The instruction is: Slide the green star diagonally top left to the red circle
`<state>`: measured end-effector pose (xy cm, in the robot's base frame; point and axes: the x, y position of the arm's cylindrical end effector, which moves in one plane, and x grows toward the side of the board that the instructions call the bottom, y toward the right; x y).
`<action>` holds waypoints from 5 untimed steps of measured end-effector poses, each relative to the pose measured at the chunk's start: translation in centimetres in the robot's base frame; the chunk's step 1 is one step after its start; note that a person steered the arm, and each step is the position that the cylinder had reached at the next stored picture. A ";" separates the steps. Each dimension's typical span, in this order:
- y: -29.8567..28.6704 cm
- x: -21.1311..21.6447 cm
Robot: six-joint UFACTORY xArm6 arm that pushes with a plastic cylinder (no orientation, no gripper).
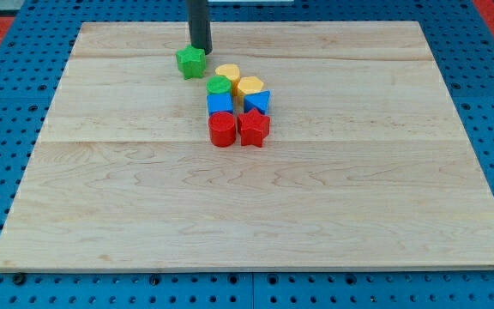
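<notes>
our tip sits right behind the green star, which is up and left of the red circle but well apart, so still some sliding left. no pincer here, just a rod.

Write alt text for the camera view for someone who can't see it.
My tip, a dark rod's end, sits just above the green star block on a pale wooden board. To the star's lower right, a tight cluster includes a red cylinder block and a red star block.
</notes>
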<state>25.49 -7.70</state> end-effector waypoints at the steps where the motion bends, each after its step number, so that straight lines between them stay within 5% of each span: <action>1: 0.0 -0.8; 5: -1.7 2.8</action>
